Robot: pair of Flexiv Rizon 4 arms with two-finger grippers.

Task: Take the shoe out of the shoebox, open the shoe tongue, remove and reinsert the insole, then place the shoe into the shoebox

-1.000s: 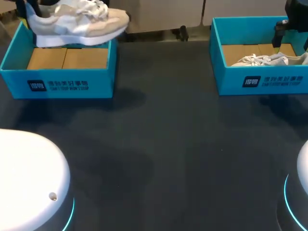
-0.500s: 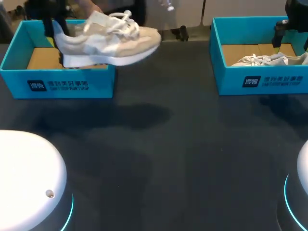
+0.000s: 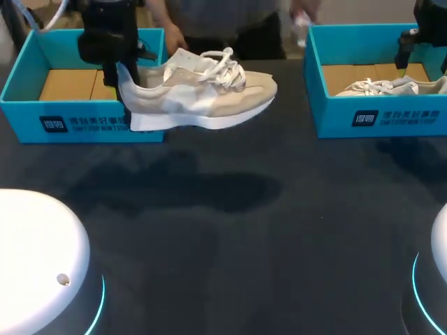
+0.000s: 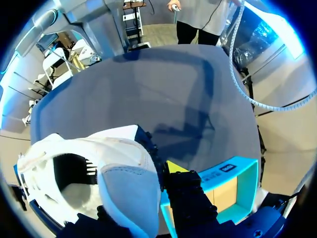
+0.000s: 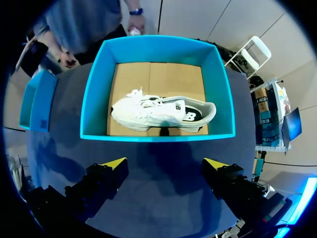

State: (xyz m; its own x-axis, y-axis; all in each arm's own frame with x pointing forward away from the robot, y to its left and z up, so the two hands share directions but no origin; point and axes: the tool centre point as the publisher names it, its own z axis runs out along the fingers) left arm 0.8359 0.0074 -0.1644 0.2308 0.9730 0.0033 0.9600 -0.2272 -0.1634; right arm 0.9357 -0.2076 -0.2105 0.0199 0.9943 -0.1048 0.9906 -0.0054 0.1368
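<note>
At the far left corner of the desk (image 3: 223, 230) stands the left shoebox (image 3: 84, 122), blue and open, and we see its brown cardboard floor. Our left gripper (image 3: 124, 98) is at the right end of this box and is clenched on the heel of the shoe (image 3: 202, 98). In the left wrist view one yellow fingertip (image 4: 173, 166) lies against the outside of the heel; the other finger is hidden by the shoe. The shoe is beige and white with white laces. It hangs in the air above the desk, not touching it. Its heel is in front of the box's right end, its toe points to the right, and its sole is almost level. A dark shadow lies on the desk under it.

At the far right corner stands the right shoebox (image 5: 157, 89), with a second shoe (image 5: 163, 113) lying flat inside it. Our right gripper (image 5: 166, 166) hangs above this box, with its fingers spread wide and nothing between them.
</note>
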